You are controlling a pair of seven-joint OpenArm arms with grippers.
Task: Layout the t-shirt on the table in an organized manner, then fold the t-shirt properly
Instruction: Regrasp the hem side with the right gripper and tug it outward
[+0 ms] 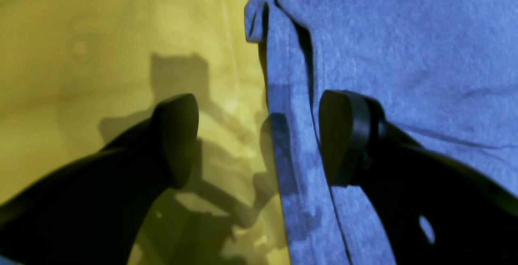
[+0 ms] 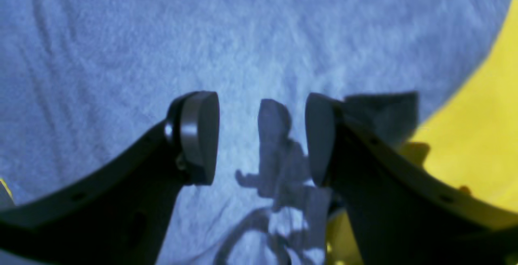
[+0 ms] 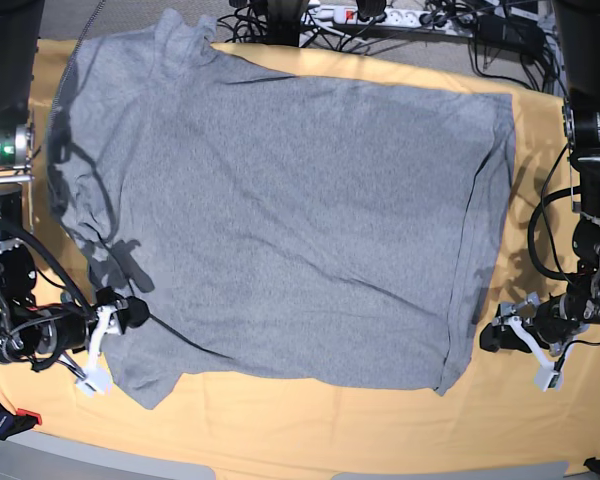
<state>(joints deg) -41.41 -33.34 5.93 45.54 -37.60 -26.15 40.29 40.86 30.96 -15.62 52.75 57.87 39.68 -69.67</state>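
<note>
The t-shirt lies spread flat, plain grey side up, across the yellow tabletop. Left end effector has its jaws apart, straddling the shirt's hem edge (one finger over cloth, one over tabletop). Right end effector hangs jaws apart over the shirt, holding nothing.

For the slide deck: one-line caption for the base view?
Grey t-shirt spread plain side up on the table, open left gripper and right gripper poised at its opposite edges.

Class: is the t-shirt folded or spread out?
Spread out: the t-shirt lies flat on the table, plain side up, unfolded.
</note>
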